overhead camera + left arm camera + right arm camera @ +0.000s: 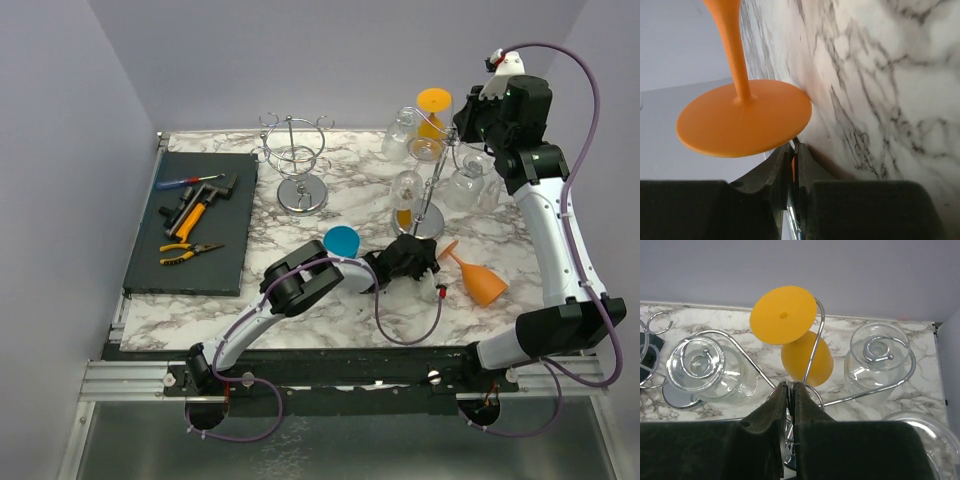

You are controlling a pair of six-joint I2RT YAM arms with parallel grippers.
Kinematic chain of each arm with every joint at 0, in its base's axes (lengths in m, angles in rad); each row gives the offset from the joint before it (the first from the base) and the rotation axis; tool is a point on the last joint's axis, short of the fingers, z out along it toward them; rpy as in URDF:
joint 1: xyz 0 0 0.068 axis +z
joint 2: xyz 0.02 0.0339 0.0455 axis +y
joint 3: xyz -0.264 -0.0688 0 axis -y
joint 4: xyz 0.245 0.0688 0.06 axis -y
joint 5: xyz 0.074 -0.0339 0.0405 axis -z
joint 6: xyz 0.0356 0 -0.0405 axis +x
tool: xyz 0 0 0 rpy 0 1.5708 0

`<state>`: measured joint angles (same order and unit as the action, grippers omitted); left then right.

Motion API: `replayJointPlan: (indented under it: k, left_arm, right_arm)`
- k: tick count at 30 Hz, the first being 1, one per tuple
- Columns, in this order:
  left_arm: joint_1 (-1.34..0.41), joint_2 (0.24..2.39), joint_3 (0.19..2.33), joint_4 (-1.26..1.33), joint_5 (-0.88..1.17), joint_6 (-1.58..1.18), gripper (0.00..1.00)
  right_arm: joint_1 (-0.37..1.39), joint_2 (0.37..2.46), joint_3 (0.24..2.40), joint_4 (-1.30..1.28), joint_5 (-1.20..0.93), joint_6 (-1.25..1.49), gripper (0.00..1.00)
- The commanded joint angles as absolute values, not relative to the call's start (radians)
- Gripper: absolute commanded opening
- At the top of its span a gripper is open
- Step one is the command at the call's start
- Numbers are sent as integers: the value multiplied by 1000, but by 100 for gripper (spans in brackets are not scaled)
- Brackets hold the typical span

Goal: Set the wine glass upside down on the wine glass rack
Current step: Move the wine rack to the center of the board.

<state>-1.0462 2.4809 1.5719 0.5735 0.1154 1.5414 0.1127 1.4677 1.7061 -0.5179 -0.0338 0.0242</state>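
Observation:
The orange wine glass (483, 280) lies on its side on the marble table, its foot (745, 120) toward my left gripper (432, 262). In the left wrist view that gripper (793, 142) is shut, its tips right at the foot's rim; a thin orange sliver shows in the slit, and no clear grip is visible. The chrome wine glass rack (432, 195) stands at the back right with a yellow glass (806, 357) and clear glasses (879, 357) hanging upside down. My right gripper (468, 125) is at the rack's top, shut (791, 384) on its wire (815, 345).
A second chrome rack (297, 165) with bare hooks stands at the back centre. A blue round piece (341, 240) sits beside my left arm. On the left, a dark mat (230, 260) holds pliers (190, 250) and other tools. Walls close in left, right and behind.

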Motion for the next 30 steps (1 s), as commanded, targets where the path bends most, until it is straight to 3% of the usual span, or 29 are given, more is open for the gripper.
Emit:
replayJointPlan:
  k: [1,14,30]
  left_arm:
    - [-949,2553,1612,540,11,1568,15]
    - [-943,2609,1693,509,9,1561,15]
    - [-936,2737,1896,394,8,1546,15]
  right_arm:
    - [107,1509,1691,-497,65,14,0]
    - [104,1533,1686,-441,56,-35,0]
    - [101,1531,1653,-308,-99,-119,0]
